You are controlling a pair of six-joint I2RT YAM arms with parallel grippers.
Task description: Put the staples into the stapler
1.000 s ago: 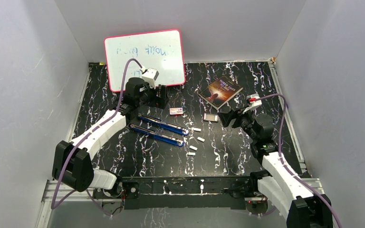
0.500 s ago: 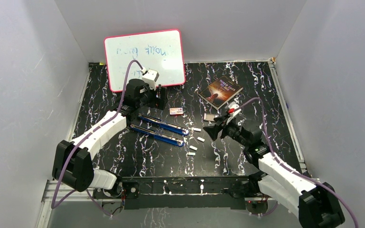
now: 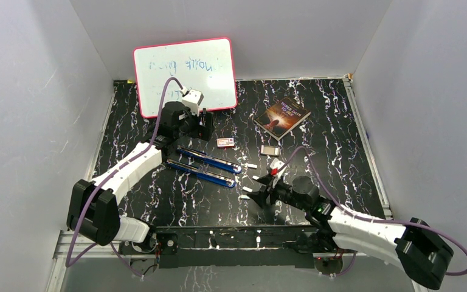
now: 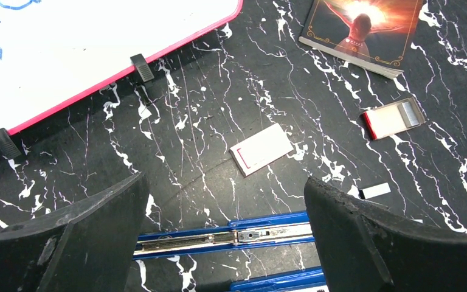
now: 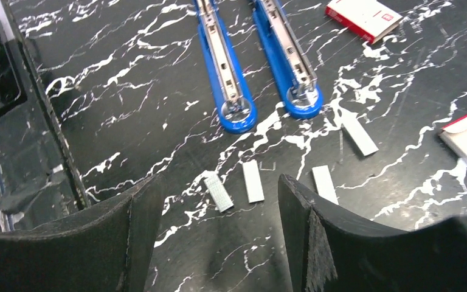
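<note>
hovering low at the near side of the table (image 5: 127, 91), the right fingers (image 5: 140, 231) stand apart and empty, bracketing the staples (image 5: 253, 181), probably to pinch one strip. beyond, two blue staplers lie opened flat, channels exposed for loading. farthest, the left fingers (image 4: 97, 225) gape wide above them, perhaps to steady one.

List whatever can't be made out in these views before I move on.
Whiteboard writing: too faint in the top view; mostly cut off in the left wrist view.
Staplers: far ends cut off by the top edge in the right wrist view; the left gripper hides their ends in the left wrist view.
Staples: the right gripper covers some in the top view.
</note>
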